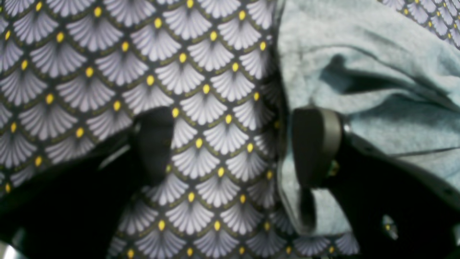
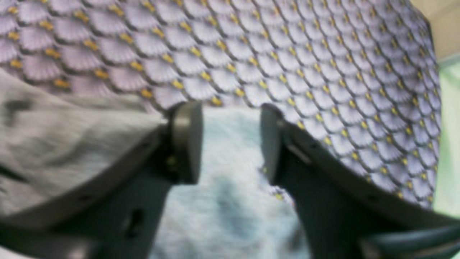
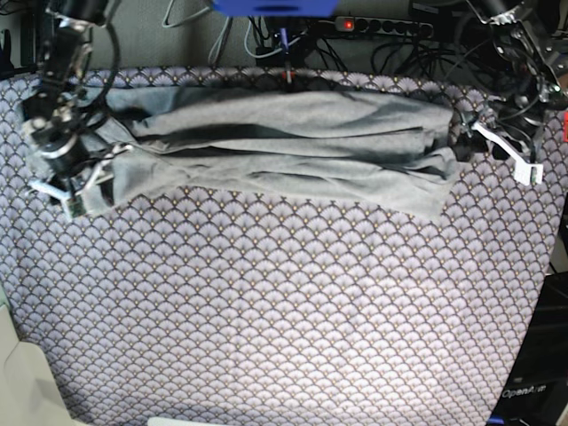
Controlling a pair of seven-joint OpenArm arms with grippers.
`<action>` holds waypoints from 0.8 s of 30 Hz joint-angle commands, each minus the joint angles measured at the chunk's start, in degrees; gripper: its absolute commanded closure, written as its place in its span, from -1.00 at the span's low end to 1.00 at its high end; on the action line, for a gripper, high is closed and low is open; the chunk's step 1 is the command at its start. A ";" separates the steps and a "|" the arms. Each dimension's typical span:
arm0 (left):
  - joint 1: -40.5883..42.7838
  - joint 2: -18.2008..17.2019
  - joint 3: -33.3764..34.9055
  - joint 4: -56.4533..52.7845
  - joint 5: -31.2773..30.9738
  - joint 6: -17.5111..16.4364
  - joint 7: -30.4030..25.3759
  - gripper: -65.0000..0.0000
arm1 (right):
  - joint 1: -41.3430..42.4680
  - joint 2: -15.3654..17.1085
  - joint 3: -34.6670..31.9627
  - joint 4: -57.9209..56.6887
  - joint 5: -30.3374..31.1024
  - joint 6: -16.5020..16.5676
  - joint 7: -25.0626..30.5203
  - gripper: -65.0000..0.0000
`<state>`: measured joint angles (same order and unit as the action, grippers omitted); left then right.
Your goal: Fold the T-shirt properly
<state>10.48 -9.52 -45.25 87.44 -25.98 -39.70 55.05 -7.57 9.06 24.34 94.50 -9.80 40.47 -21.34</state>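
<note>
Reading "OpenArm" (image 3: pixel 524 391) beside table (image 3: pixel 266 337)

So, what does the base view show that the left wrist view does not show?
Only the base view shows the whole T-shirt lying as a long folded band across the far side of the table, with the right gripper at one end and the left gripper just off the other. Only the left wrist view shows the left gripper open above the patterned cloth, beside the shirt's edge. Both show the grey shirt on the scallop-patterned cloth.
</note>
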 commanded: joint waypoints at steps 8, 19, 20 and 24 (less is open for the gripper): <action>-0.50 -0.72 -0.06 1.04 -0.88 -0.30 -1.11 -0.54 | 5.24 5.05 0.50 -3.03 8.44 -0.47 -9.47 -0.17; -0.50 -0.72 -0.24 1.04 -0.88 -0.30 -1.11 -0.54 | 9.46 5.49 0.23 -13.31 8.44 -0.47 -9.56 -0.17; -0.50 -0.72 -0.24 1.04 -0.88 -0.30 -1.11 -0.54 | 9.55 5.49 0.23 -14.01 8.44 -0.47 -9.47 -0.17; -0.50 -0.72 -0.24 1.04 -0.88 -0.30 -1.11 -0.54 | 10.87 5.49 0.15 -16.83 8.35 -0.47 -9.47 -0.18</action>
<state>10.48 -9.50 -45.28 87.44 -25.96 -39.68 55.07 2.15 13.63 24.32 76.69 -2.22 40.25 -31.92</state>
